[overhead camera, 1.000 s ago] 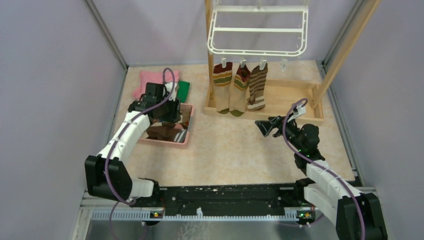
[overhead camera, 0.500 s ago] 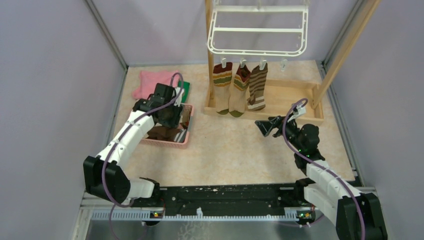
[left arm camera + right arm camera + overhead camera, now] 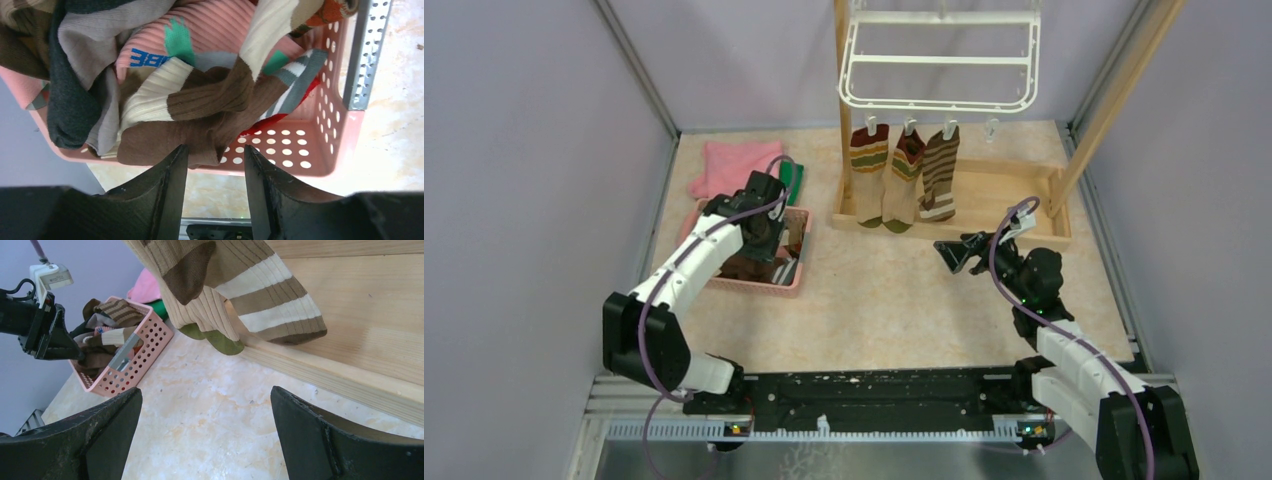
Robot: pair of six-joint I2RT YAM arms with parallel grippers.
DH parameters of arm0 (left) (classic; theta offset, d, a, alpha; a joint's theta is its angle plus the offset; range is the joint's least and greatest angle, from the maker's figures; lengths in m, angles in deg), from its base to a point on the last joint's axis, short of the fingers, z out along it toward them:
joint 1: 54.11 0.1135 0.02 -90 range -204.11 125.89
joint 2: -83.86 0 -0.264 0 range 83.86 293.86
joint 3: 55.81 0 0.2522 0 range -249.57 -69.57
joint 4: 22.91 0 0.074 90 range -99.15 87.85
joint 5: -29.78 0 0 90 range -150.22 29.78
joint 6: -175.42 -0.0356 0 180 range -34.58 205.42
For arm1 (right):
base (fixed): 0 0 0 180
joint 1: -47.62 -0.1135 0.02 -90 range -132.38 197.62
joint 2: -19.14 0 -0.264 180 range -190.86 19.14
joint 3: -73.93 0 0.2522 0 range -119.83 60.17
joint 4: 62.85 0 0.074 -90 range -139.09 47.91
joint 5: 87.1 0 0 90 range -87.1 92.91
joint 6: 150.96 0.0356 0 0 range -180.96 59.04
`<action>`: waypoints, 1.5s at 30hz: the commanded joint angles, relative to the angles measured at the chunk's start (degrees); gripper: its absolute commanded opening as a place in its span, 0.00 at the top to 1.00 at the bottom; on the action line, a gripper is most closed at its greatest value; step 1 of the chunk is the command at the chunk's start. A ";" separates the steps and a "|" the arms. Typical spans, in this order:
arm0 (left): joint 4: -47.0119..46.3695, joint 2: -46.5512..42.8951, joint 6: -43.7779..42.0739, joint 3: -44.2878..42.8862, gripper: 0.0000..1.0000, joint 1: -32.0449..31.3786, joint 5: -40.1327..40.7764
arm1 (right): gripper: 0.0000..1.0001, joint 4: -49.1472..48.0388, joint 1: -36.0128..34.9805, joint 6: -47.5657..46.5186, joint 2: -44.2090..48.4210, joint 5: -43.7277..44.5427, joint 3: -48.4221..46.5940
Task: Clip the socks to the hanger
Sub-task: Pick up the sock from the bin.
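Three striped socks (image 3: 907,172) hang from clips on the front edge of the white hanger (image 3: 939,62); the right wrist view shows their toes (image 3: 270,287) just above the wooden base. More socks (image 3: 200,100) lie heaped in the pink basket (image 3: 798,262). Over that heap hovers my left gripper (image 3: 764,236), open, and a brown sock's fold (image 3: 165,145) lies right at its fingertips (image 3: 181,152) with nothing pinched between them. My right gripper (image 3: 949,253) stands wide open and empty above the floor in front of the frame.
A pink cloth (image 3: 724,165) and a green cloth (image 3: 792,180) lie behind the basket. The wooden post frame (image 3: 984,205) carries the hanger, with its base board on the floor. Grey walls close in on the left, right and back.
My left gripper has shifted nearer, over the basket's sock pile. The right arm has not moved.
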 commanded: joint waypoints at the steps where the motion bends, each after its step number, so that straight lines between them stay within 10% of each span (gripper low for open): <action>1: -1.03 0.66 0.72 1.45 0.52 -0.20 3.39 | 0.02 -1.35 -0.75 -1.05 0.68 0.12 -0.96; 5: -1.91 3.02 1.32 2.16 0.65 -0.23 5.30 | 0.01 -1.03 -0.75 -1.06 0.95 -0.14 -1.04; 9: 0.18 2.53 2.11 -0.81 1.00 -0.27 5.95 | 0.01 -0.86 -0.74 -1.06 1.04 -0.14 -1.05; 27: -11.13 -18.74 0.90 -5.87 1.00 -0.33 1.77 | 0.01 -1.17 -0.75 -0.97 0.95 -0.07 -0.95; 37: -9.34 -10.27 1.00 2.03 1.00 -0.23 3.45 | 0.01 -1.08 -0.75 -0.97 1.24 -0.13 -0.87; 41: -10.79 -4.38 1.69 6.23 0.90 -0.15 2.99 | 0.01 -1.03 -0.78 -0.98 1.37 -0.10 -0.81; 45: -11.58 -3.47 2.98 4.06 0.56 0.30 2.23 | 0.02 -0.66 -0.76 -1.11 1.48 -0.23 -1.03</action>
